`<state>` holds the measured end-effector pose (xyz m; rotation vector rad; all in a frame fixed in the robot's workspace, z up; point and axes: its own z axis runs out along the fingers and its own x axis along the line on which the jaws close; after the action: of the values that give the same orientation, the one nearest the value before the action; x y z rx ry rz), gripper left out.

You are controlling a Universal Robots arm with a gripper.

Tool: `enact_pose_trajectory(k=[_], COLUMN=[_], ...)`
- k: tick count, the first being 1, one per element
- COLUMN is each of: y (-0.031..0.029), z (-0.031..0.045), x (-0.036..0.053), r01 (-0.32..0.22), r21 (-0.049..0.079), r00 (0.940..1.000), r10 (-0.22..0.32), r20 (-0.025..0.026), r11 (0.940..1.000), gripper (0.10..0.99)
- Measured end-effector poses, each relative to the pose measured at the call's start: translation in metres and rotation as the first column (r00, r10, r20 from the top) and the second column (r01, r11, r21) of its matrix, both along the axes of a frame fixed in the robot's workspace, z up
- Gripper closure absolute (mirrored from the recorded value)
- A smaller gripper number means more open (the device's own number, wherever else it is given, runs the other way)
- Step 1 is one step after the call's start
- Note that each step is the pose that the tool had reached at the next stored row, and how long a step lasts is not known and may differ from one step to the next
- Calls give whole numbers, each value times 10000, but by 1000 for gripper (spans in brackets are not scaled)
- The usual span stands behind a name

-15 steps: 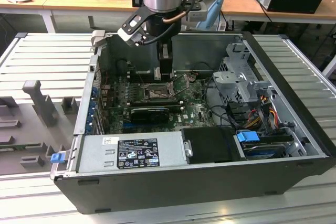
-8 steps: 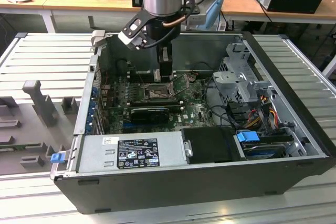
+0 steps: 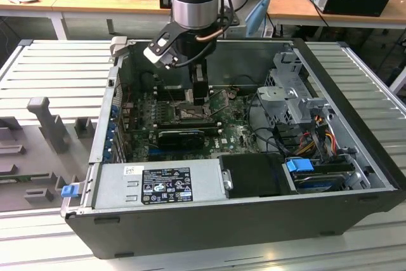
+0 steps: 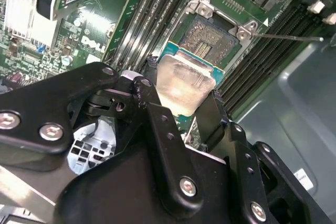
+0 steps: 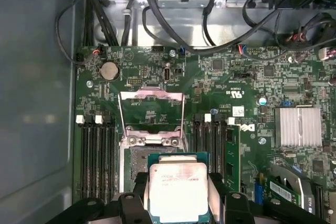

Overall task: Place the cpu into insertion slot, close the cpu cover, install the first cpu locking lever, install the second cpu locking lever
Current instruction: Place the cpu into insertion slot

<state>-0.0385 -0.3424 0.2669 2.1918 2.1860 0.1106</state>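
Observation:
The cpu [image 5: 178,188], a pale square chip on a green base, sits between my gripper's [image 5: 178,195] black fingers [image 5: 218,188], which are shut on its two sides. It hangs close over the insertion slot [image 5: 135,157], hiding part of it; the slot's pin field [image 4: 209,39] still shows in the second wrist view beyond the cpu [image 4: 182,83]. The cpu cover [image 5: 152,94] stands flipped open past the slot. A thin locking lever [image 4: 291,37] sticks out from a slot corner. In the exterior view my gripper [image 3: 195,98] reaches down inside the computer case over the slot [image 3: 190,113].
Black memory slots [image 5: 97,150] flank the socket on both sides. A finned heatsink [image 5: 296,127] and a black card [image 3: 181,136] lie nearby. Cables [image 5: 157,19] run along the board's edge. The drive cage [image 3: 285,93], power supply [image 3: 162,182] and case walls [image 3: 355,112] hem in the arm.

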Motion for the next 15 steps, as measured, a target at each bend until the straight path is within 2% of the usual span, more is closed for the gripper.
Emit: enact_pose_trajectory(k=[5, 12, 15], y=[3, 31, 56], z=[-131, -241, -309], x=[-59, -63, -62], r01=[-310, -309, -88], r21=[-1, 45, 61], r00=[9995, 9995, 10000], r10=[310, 309, 88], r20=[0, 1, 1], r11=[9995, 9995, 9999], gripper=[553, 553, 553])
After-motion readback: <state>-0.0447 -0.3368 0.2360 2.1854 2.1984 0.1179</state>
